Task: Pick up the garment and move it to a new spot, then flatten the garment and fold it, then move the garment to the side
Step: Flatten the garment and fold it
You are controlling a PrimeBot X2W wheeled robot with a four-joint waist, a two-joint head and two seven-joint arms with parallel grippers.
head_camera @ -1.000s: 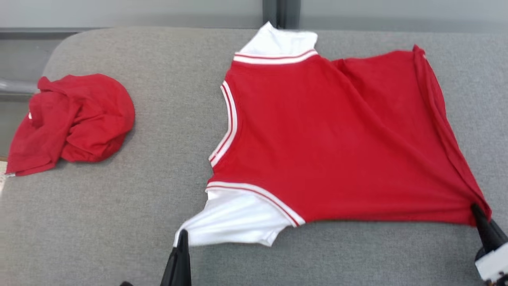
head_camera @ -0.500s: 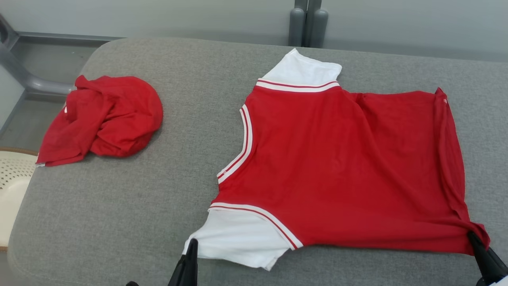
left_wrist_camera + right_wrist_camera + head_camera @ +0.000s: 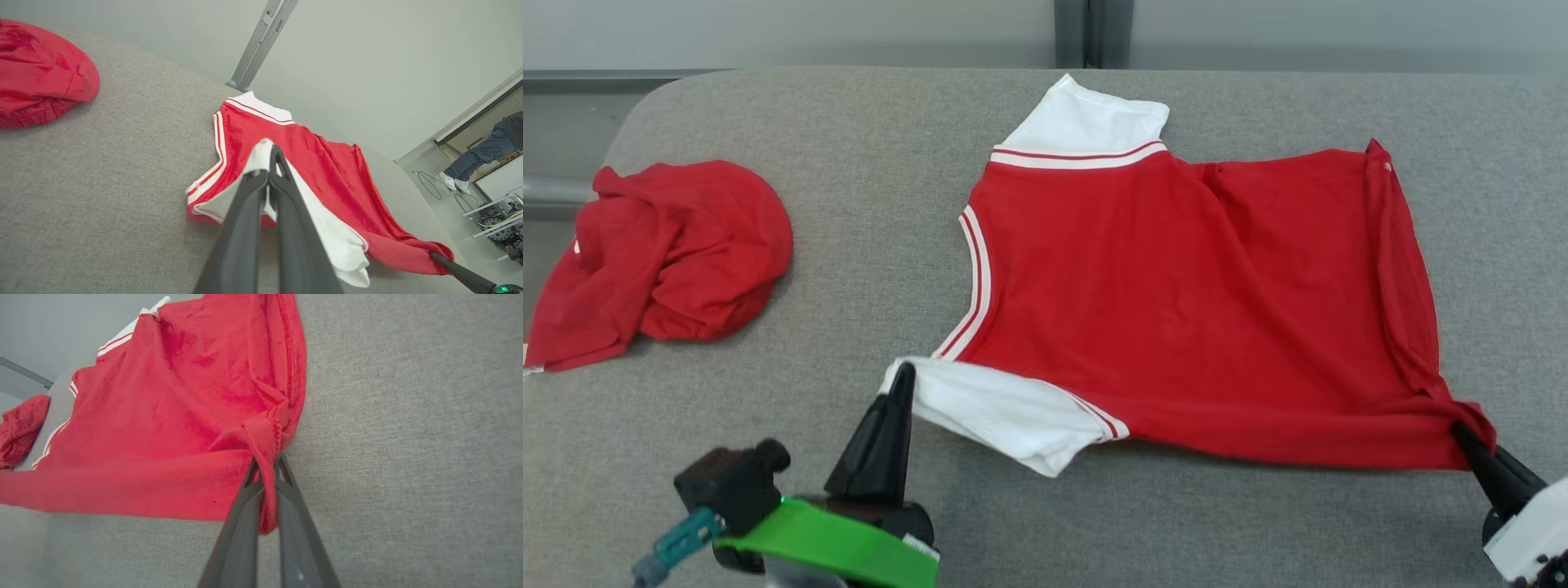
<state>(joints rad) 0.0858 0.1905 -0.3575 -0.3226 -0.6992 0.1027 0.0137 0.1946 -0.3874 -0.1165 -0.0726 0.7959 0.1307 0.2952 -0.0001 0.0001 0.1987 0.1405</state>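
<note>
Garments: one spread red-and-white shirt, one crumpled red heap. Left tool pinches the shirt's sleeve, right tool its hem.

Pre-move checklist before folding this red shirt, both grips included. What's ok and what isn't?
1. Left gripper shut on the near white sleeve: ok.
2. Right gripper shut on the hem corner: ok.
3. Shirt flat: not ok. Folds run along the hem side, and the near white sleeve is bunched.
4. Both layers caught at the hem corner: cannot tell.
5. Crumpled red garment apart from the shirt on the grey surface: ok.
</note>
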